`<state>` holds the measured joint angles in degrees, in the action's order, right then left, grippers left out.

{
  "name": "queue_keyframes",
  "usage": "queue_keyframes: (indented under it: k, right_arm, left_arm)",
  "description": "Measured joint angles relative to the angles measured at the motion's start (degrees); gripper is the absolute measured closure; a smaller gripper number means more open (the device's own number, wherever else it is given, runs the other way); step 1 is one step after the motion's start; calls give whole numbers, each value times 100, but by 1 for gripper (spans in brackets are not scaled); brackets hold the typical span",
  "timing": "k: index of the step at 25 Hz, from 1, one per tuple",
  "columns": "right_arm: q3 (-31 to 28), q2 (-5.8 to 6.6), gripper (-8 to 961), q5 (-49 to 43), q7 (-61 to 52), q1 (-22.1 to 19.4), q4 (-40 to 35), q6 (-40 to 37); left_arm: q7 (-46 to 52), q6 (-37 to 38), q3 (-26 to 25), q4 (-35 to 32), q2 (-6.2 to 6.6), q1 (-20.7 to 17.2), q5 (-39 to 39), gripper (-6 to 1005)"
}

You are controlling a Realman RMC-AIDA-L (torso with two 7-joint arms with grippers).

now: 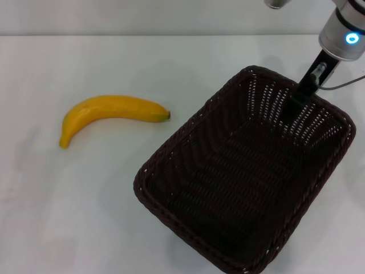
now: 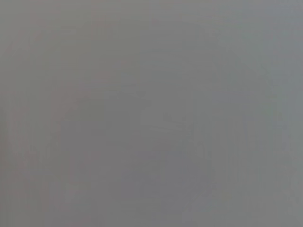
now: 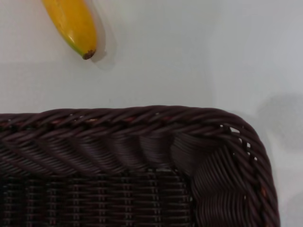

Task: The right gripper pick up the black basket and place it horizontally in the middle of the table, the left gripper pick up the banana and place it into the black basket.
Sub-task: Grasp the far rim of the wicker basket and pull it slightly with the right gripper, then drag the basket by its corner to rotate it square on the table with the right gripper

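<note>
the right gripper [image 1: 297, 98] is at the far rim of the black basket [image 1: 239, 188]; i cannot tell its jaws. the basket lies slanted on the right, the banana [image 1: 111, 114] left on the table [image 1: 68, 217], not yet inside.

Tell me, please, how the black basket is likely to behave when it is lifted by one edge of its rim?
The black basket is woven with openwork sides, so it is probably light for its size and fairly stiff. The right gripper sits at the far rim, well off centre, so the long body may sag or swing. The braided rim should grip well rather than slip.
</note>
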<state>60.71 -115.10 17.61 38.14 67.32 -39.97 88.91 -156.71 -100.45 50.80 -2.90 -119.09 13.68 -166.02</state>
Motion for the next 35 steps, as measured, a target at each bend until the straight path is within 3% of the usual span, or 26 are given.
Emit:
queue_keyframes:
  k: [2,12,16,20,22,27,30,35]
  right_arm:
    - [30,-6,266,-15,-52,-3,1,-4]
    - [318,-11,728,-37,-969,19,-64,-36]
    - [266,78,754,-104,-1564,7,-126,210]
    - [-39,167,780,-178,-2082,-308,-537,618]
    - [-413,152,784,-196,-2248,-584,-929,876]
    - [-1146,-39,796,-196,-2629,-1215,-1971,1346]
    - [-1214,-93,808,-148,-2780,-1418,-2117,1372]
    - [-938,-68,819,351,-3231,-1604,-2199,1136]
  left_arm:
    - [0,-1,0,0,0,-11,0,122]
    - [2,53,-31,-20,1,-133,-15,122]
    - [11,55,-20,-48,17,-108,-6,122]
    - [-2,59,-35,-53,18,-73,-30,122]
    - [-5,60,-35,-54,15,-65,-34,122]
    - [-6,61,-38,-54,18,-59,-40,122]
    - [-19,70,-44,-196,20,-95,-63,122]
    - [-224,129,-156,-365,30,-74,-73,122]
